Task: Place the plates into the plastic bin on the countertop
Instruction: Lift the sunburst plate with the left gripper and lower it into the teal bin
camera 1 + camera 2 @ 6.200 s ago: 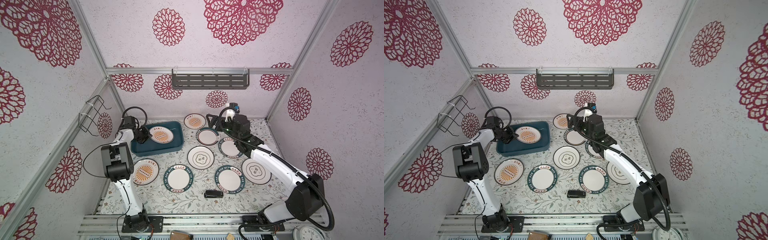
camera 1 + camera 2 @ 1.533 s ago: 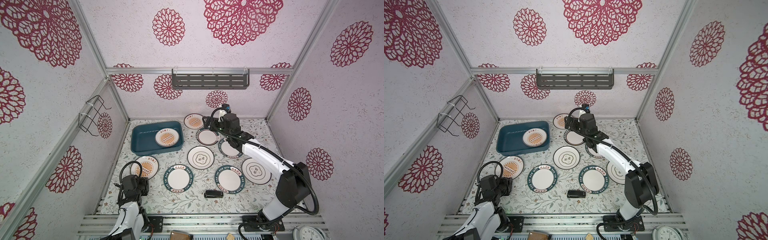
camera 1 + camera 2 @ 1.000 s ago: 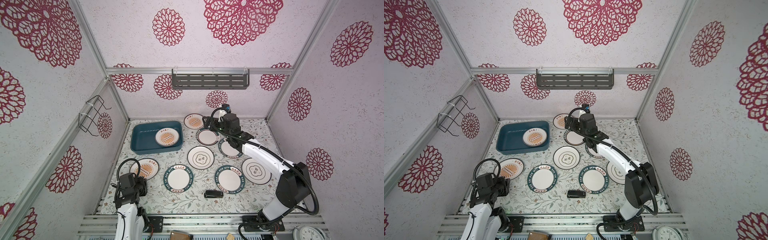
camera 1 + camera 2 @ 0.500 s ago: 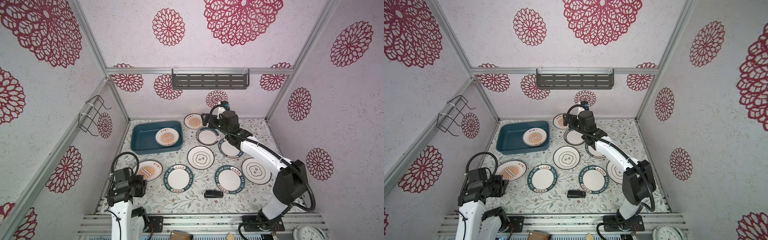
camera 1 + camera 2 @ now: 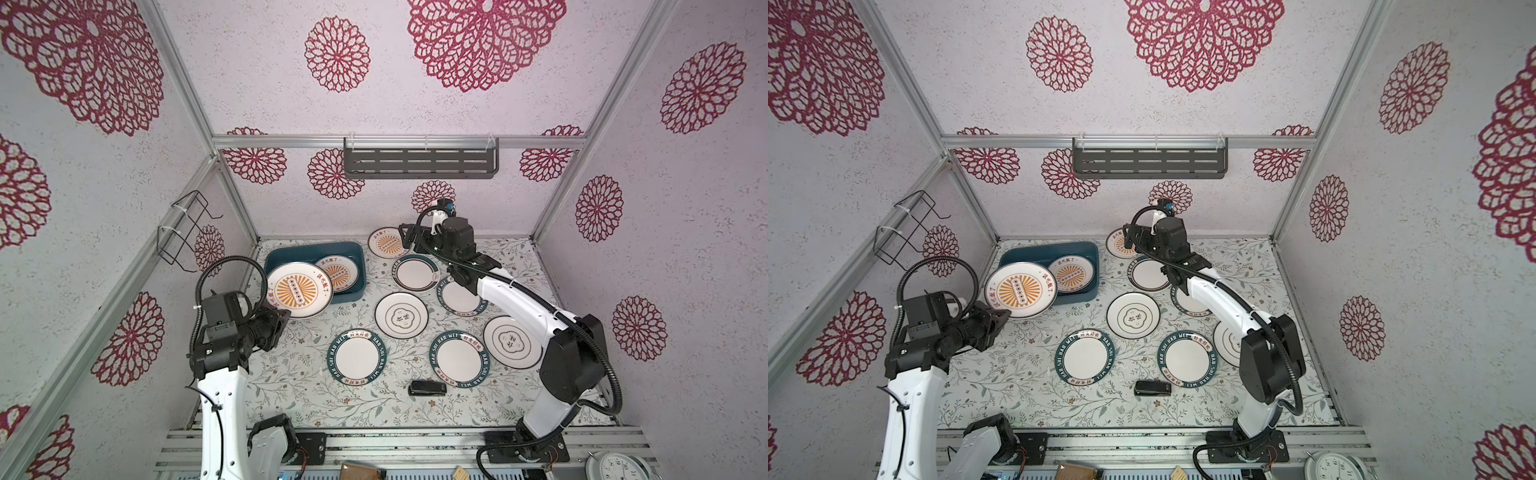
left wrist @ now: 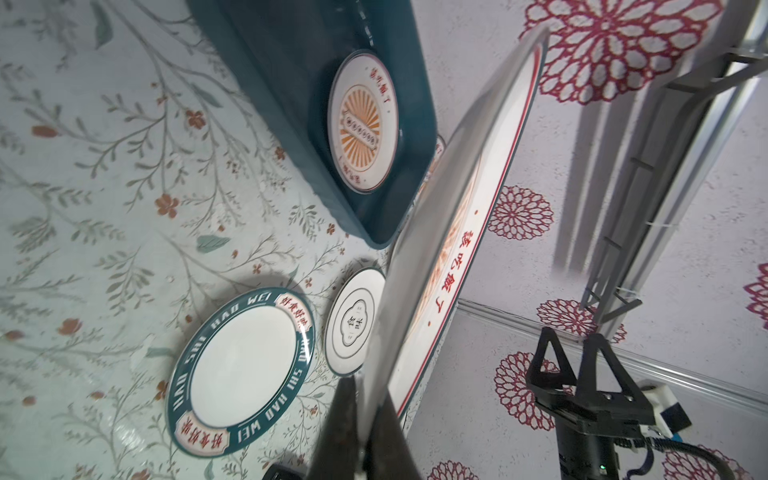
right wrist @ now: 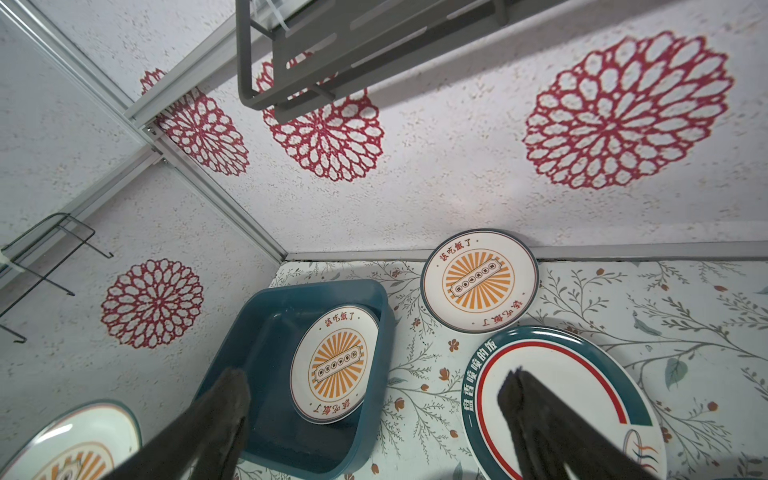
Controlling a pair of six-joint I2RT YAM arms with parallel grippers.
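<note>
Orange-rayed plate [image 5: 299, 289] is pinched by its rim in the closed left fingers [image 5: 281, 314], lifted at the near corner of the blue bin [image 5: 309, 249], I think to clear its wall; another plate [image 5: 338, 274] lies inside already. Right fingers [image 7: 536, 419] hover wide and empty near a teal-rimmed plate [image 7: 552, 365] on the desk [image 5: 299, 374]

Two high views, two close wrist views
Both top views look steeply down from the front over the whole countertop [image 5: 291, 395]; each wrist camera sits low and near; both share the bin [image 6: 291, 62] and the plate [image 6: 363, 120] inside
</note>
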